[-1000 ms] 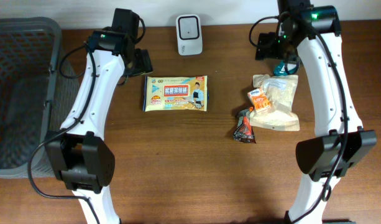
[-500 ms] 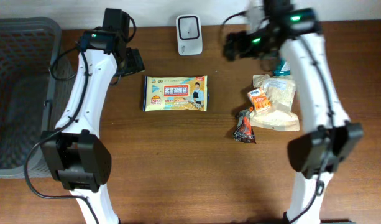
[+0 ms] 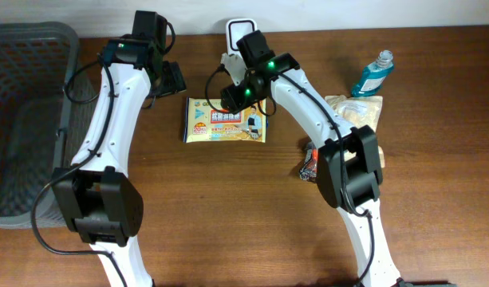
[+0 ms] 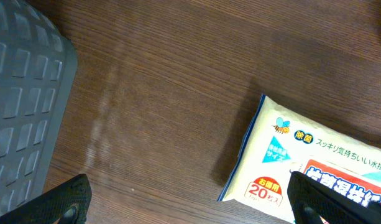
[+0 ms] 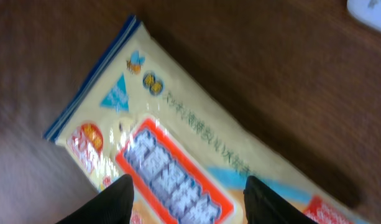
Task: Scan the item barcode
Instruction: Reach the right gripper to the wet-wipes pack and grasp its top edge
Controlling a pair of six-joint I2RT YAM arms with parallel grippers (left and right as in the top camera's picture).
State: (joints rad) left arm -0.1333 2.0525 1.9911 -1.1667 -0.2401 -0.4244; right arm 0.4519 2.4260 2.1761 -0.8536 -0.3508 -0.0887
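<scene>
The item is a flat yellow pack of wipes [image 3: 225,121] with an orange label, lying face up at the table's middle. The white barcode scanner [image 3: 239,29] stands at the back edge, partly behind my right arm. My right gripper [image 3: 234,100] hovers low over the pack's top edge. In the right wrist view its jaws [image 5: 190,202] stand apart above the blurred pack [image 5: 178,143], gripping nothing. My left gripper [image 3: 171,80] is open just left of the pack. In the left wrist view it [image 4: 190,208] frames bare wood and the pack's corner [image 4: 321,155].
A grey basket [image 3: 21,119] fills the left side and its wall [image 4: 22,93] shows in the left wrist view. At the right lie a blue bottle [image 3: 374,72], a beige bag [image 3: 362,135], a small orange packet [image 3: 333,127] and a dark red snack [image 3: 313,162].
My right arm has swung from the right back corner leftward over the wipes pack, uncovering the blue bottle. Its jaws stand narrower than before. The left arm has hardly moved.
</scene>
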